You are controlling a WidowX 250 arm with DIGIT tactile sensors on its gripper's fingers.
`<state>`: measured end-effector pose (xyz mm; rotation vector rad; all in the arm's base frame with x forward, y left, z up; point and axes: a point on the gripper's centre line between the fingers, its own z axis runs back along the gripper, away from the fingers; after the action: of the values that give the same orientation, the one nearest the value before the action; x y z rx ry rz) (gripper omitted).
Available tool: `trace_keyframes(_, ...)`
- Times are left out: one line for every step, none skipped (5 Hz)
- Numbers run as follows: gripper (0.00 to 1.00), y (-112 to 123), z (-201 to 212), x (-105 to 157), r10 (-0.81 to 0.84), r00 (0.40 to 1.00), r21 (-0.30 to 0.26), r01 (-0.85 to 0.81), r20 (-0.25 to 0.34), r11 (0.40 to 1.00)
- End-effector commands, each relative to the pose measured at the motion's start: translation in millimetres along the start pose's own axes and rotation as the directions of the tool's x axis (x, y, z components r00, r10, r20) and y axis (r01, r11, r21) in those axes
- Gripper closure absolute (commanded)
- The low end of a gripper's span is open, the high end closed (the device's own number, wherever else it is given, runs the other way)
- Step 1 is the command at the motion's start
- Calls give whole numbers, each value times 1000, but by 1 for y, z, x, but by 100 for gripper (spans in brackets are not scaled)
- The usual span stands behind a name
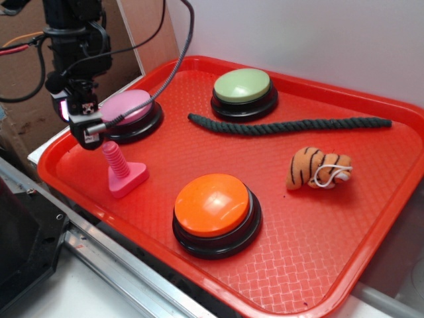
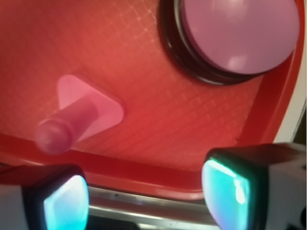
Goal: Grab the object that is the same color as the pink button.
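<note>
target: pink toy bolt point(image 1: 123, 171), standing upright on its flat triangular base, ribbed shaft up, near the tray's left-front edge
colour match: pink button point(image 1: 126, 108) just behind it on the same tray, apart from it, not touching
my end effector point(image 1: 89, 130): released, jaws spread, nothing between them; it hovers just above and slightly left of the bolt's top
wrist view: bolt point(image 2: 76, 117) sits left of centre, above my left finger point(image 2: 64, 203), so not yet lined up between the two
step: final approach, grasp not yet made
next move: I judge a small shift to centre the shaft, then down, then clench on the ribs
risk: narrow base, bolt may tip if one finger hits first
surroundings: red tray point(image 1: 318, 252); orange button point(image 1: 213, 205) front, green button point(image 1: 242, 86) back, dark rope point(image 1: 285, 126), tiger plush point(image 1: 318, 169) well to the right
</note>
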<state>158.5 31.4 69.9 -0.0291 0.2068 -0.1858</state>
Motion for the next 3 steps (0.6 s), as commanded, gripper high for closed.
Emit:
trace_keyframes(0,-26,5,12,-70,996,22,69,52,997)
trace_keyframes(0,-45,-12,26,-123,992,49,122,17,991)
trace_keyframes(0,-46,-25,28,-132,991,35,132,-8,991)
